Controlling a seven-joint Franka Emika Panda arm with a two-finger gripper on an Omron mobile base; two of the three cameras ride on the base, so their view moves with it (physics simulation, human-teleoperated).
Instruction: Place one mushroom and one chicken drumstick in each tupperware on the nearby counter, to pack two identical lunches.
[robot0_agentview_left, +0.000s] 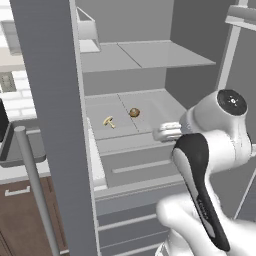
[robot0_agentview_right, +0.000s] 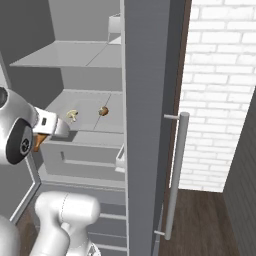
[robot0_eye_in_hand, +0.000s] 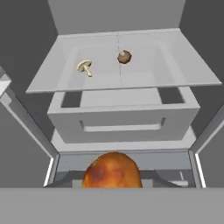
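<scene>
My gripper (robot0_agentview_right: 41, 137) is shut on an orange-brown chicken drumstick (robot0_eye_in_hand: 112, 171), whose plump end sits between the fingers in the hand view. A sliver of the drumstick (robot0_agentview_right: 38, 142) also shows under the hand in the right base view. The hand hangs in front of an open fridge, above its drawer. On the fridge shelf lie a cream-white mushroom (robot0_eye_in_hand: 84, 67) and a brown-capped mushroom (robot0_eye_in_hand: 124, 57), side by side and apart. A grey tupperware (robot0_agentview_left: 20, 147) rests on the counter (robot0_agentview_left: 15, 172) left of the fridge door.
The open fridge door (robot0_agentview_left: 50, 100) with its long bar handle (robot0_agentview_left: 35, 185) stands between the fridge and the counter. A pulled-out grey drawer (robot0_eye_in_hand: 122, 116) sits below the mushroom shelf. A white brick wall (robot0_agentview_right: 215, 90) is to the right.
</scene>
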